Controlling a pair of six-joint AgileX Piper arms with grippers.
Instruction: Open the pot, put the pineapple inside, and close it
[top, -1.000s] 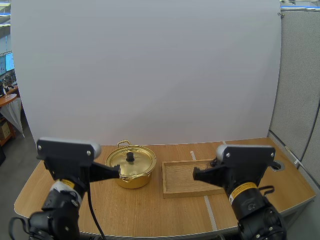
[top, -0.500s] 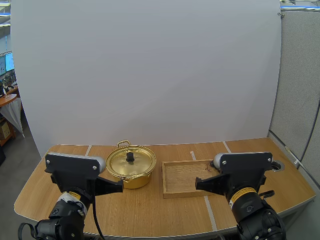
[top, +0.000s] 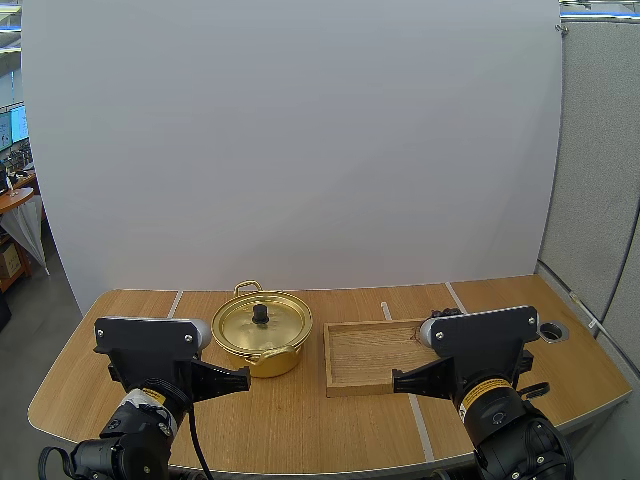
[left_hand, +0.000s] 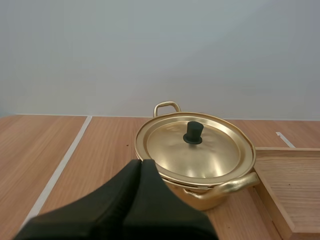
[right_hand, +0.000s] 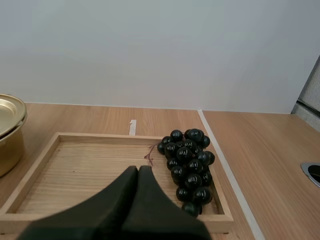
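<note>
From above, a gold pot (top: 262, 345) sits on the tabletop (top: 300, 425), near the back edge and a bit left of the middle. Its lid (top: 272, 326) is on, with a black knob (top: 260, 314) on top. A wooden tray (top: 365, 355) lies just beside the pot, on its right. The left pincer (top: 240, 378) hangs in front of the pot, toward the front edge. The right pincer (top: 397, 380) hangs over the front edge of the tray.

From the left wrist, the left pincer is clenched on nothing. Its two black fingers lie together like one dark wedge. The tip points at the pot but is apart from it. The lid sits flat on the pot.

From the right wrist, the right pincer is clenched on nothing too, over the tray. A bunch of dark grapes (right_hand: 189, 160) lies in the tray along its right side. The grapes are the only fruit here. The pot's rim is just past the tray's left side.
</note>
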